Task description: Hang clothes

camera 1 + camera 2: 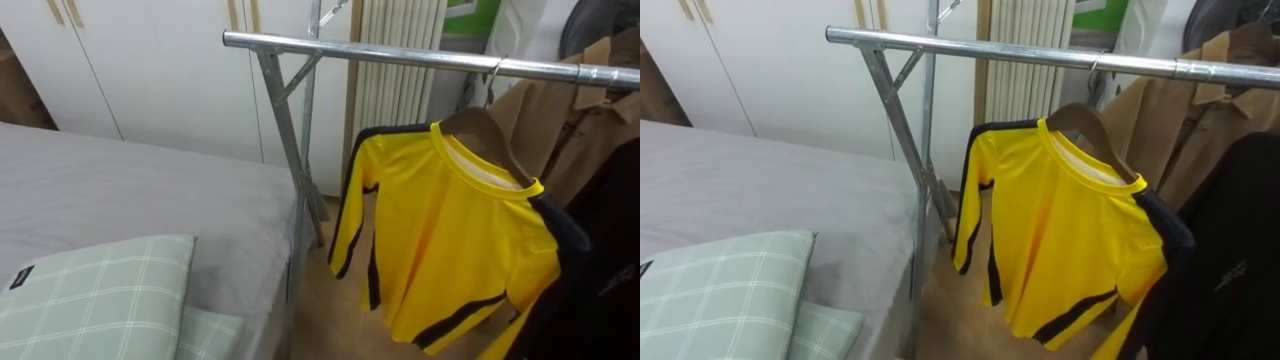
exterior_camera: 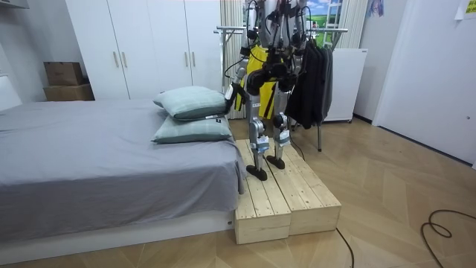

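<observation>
A yellow long-sleeved shirt [image 1: 450,235] with black trim hangs on a wooden hanger [image 1: 480,128], whose hook is over the metal rail [image 1: 400,55] of the clothes rack. It hangs free, and nothing holds it. In the room view I stand on a wooden platform [image 2: 286,201] beside the bed, facing the rack [image 2: 297,31]. My left hand [image 2: 237,95] hangs low at the room view's left of my body, near the pillows.
A brown jacket [image 1: 570,125] and a black garment [image 1: 610,250] hang on the rail to the right of the shirt. The grey bed [image 1: 120,190] with green checked pillows [image 1: 95,295] lies to my left. The rack's slanted leg [image 1: 285,130] stands by the bed's corner. White wardrobes [image 1: 150,60] stand behind.
</observation>
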Robot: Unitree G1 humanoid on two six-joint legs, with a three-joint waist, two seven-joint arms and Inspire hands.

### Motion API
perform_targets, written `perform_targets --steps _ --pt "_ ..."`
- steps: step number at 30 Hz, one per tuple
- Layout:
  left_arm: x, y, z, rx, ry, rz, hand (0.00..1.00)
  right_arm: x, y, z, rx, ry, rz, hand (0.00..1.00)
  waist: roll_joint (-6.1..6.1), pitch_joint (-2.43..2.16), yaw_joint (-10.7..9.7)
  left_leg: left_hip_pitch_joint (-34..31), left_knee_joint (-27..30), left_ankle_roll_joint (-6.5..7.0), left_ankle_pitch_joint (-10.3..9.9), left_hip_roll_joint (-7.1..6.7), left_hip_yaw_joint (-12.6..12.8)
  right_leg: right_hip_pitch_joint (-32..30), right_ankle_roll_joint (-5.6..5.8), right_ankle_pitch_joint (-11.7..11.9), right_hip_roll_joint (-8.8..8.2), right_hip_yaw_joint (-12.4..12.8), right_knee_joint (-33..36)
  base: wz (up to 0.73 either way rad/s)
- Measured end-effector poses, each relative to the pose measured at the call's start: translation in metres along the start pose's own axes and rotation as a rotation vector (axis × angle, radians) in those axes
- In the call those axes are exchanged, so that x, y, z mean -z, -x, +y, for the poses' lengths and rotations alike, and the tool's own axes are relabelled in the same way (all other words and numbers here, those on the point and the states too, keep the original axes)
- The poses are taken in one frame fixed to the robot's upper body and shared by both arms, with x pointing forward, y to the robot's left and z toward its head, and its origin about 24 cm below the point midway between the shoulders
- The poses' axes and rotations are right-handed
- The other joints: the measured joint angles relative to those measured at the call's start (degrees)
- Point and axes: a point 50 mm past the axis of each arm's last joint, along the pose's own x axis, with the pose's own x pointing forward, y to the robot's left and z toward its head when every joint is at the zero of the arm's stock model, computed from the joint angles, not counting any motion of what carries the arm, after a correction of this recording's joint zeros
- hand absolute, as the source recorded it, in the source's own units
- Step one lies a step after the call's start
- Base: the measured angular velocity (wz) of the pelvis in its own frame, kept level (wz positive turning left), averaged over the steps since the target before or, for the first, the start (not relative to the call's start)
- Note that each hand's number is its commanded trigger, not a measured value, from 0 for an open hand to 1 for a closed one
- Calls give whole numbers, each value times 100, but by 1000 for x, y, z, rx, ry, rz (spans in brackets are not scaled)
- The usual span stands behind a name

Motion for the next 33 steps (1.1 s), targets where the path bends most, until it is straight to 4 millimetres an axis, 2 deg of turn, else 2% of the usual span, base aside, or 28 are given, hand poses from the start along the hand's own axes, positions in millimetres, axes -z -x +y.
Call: perform_targets --steps 13,25,28,29,31,33 --pt "0 0 -1 1 1 -1 0 1 0 -1 -4 -19 -6 0 30 5 4 12 -1 -3 -2 4 -51 26 -1 -21 12 -39 12 1" --pt "0 0 -3 14 -7 1 0 -5 0 0 -9 -2 -33 0 100 36 1 43 8 -20 -11 11 -79 11 -34 -96 7 -82 139 1" --pt "0 0 -4 17 -8 2 0 -8 -1 0 -14 29 -35 0 152 42 9 12 22 -34 -18 18 -148 -8 -71 -183 -13 -207 218 18" --pt "0 0 -4 16 -9 -1 0 -9 -1 0 -16 49 -36 0 151 14 -4 -45 39 -45 -14 10 -227 -65 -81 -234 -39 -300 283 33" --pt "-2 0 -5 18 -10 -11 0 -13 -1 -1 -22 73 -41 0 168 4 7 -137 131 -64 -15 20 -308 -86 -115 -282 -95 -408 324 38" --pt "-4 0 -7 27 -7 -24 0 -16 -1 -2 -21 92 -43 0 236 -6 -5 -272 279 -65 -14 24 -441 -66 -145 -312 -143 -622 316 57"
